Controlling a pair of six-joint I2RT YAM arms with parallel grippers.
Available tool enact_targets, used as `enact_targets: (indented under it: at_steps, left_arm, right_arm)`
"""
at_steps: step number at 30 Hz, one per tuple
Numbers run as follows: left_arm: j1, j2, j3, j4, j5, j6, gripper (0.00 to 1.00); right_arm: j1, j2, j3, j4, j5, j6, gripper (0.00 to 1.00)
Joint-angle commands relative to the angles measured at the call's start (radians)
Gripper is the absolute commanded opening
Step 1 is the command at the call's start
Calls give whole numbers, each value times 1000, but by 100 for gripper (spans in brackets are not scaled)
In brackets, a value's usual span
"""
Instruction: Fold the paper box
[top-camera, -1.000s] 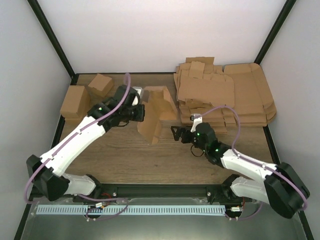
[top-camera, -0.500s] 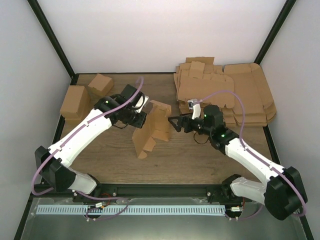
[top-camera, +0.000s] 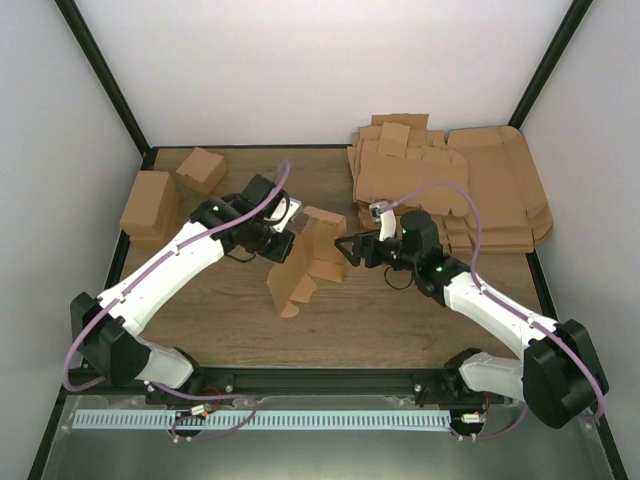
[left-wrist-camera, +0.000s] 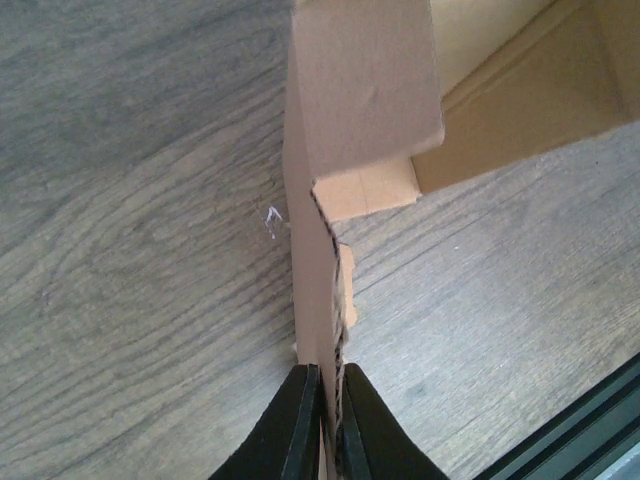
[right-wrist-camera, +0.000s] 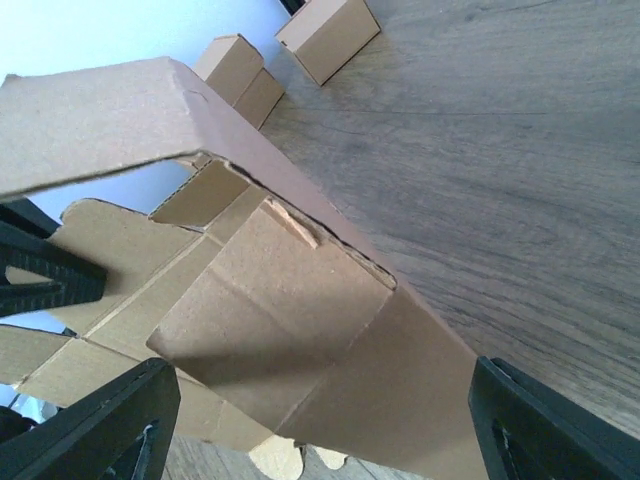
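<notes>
Two white robot arms meet over the middle of a grey-brown wood-grain tabletop. The left one alone holds up the paper box, a plain brown die-cut cardboard piece with flaps and tabs, half folded. It stands tilted, one flap pointing down toward the near edge; I cannot tell whether that flap touches the wood.

The left gripper, a black two-fingered claw, comes at the box from the left. In its wrist view its fingers are pressed together on a thin cardboard edge, pinching the panel above the planks.

The right gripper sits just beside the box's right side. Its own camera shows its black fingers spread wide, with the folded panels filling the space between them. Whether either finger touches the cardboard cannot be told.

Plain white walls close the table in on three sides, and thin black frame posts run up from the back corners. At the far right lies a big heap of flat brown cardboard sheets. At the far left two small closed brown cartons sit close together, well apart from the held box. Along the near edge a ribbed silver metal strip lies in front of the arm bases.
</notes>
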Motion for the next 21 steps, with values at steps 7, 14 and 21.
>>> enact_targets:
  at_steps: [7, 14, 21]
  left_arm:
    - [0, -38, -65, 31, 31, 35, 7]
    - [0, -50, -57, 47, 49, 39, 8]
    - [0, -63, -53, 81, 102, 23, 42]
  right_arm:
    - [-20, -66, 7, 16, 33, -41, 85]
    - [-41, 5, 49, 5, 21, -50, 80]
    - [-41, 64, 41, 16, -11, -57, 78]
